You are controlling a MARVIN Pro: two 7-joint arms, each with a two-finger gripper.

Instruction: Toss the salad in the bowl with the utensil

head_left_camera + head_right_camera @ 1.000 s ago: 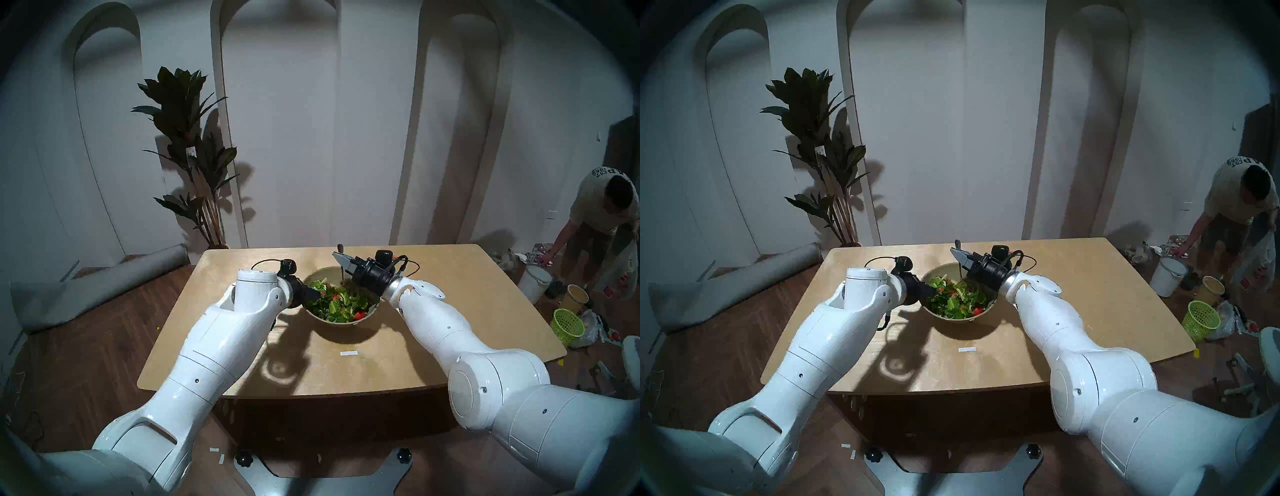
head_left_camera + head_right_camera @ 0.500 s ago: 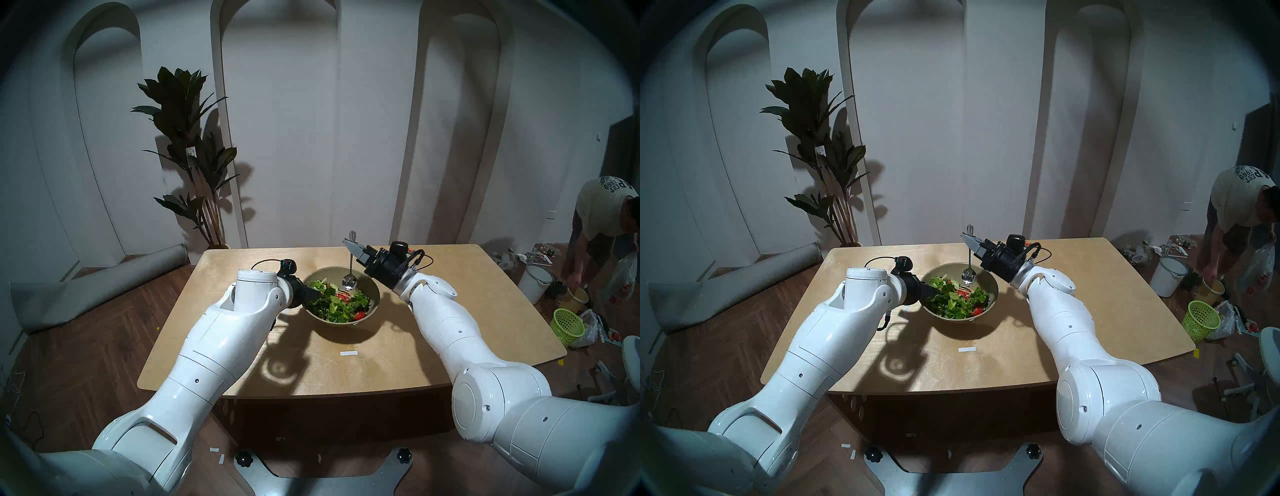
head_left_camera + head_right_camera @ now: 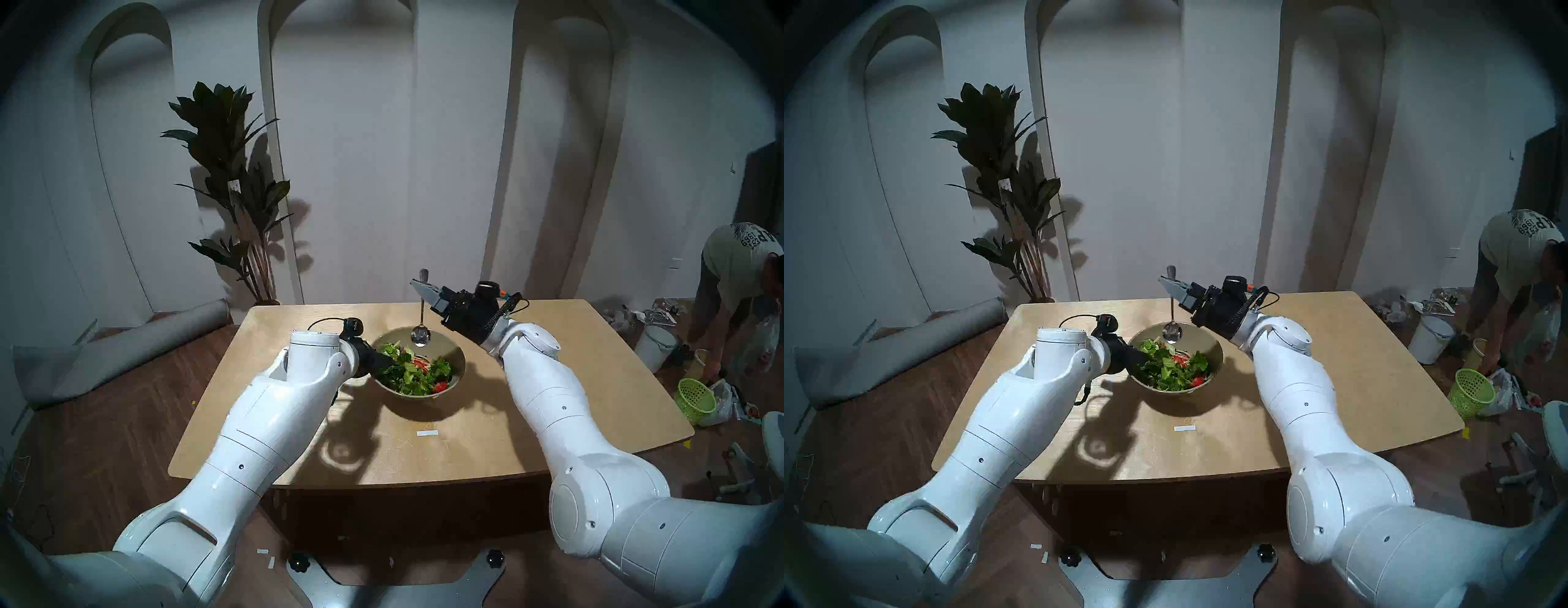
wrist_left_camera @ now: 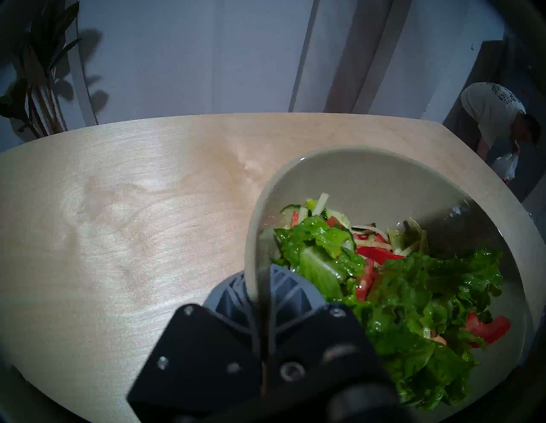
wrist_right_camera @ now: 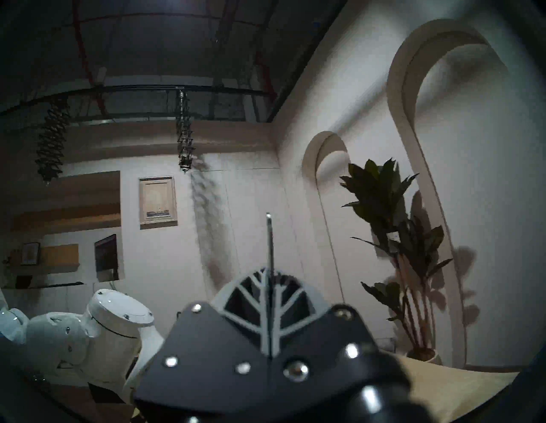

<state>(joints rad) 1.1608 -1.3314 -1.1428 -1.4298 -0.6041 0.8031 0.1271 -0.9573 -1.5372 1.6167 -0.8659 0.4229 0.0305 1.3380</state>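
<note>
The left arm is being held low and reaching forward from the left side of the head views, its pincer angled downward and clamped shut on the near-left rim of the bowl. The right arm is being held bent at the elbow with its forearm raised, and its pincer is being pointed leftward and slightly upward, closed tightly on the upper handle of the spoon.

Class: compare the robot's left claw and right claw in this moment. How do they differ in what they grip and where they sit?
The left claw pinches the bowl rim, low at the table; the right claw grips the spoon handle, raised above the bowl. Left angles downward, right slightly upward. Both are shut.
</note>
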